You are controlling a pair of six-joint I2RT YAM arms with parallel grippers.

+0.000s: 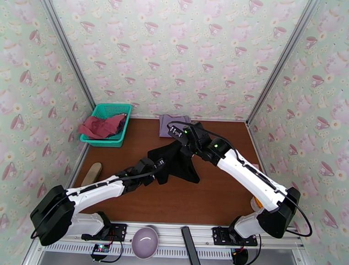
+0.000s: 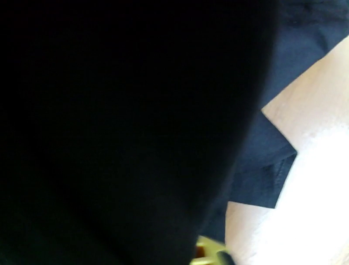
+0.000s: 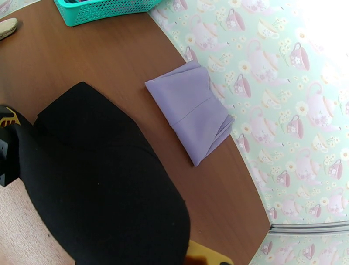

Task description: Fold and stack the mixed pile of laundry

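Now the left end effector [image 1: 156, 167] and right end effector [image 1: 182, 141] clench the black garment [image 1: 175, 163] slung between them; the lavender cloth [image 1: 175, 118] lies just beyond the right.

near-right of brown wooden table [image 1: 209, 196]: orange cup by the right wall | centre: crumpled black garment [image 1: 178, 163] blocks | far-left corner: teal plastic mesh basket [image 1: 103, 141] | far wall, middle: folded lavender-purple cloth [image 1: 168, 123] | left edge: beige oval pad [image 1: 91, 173]
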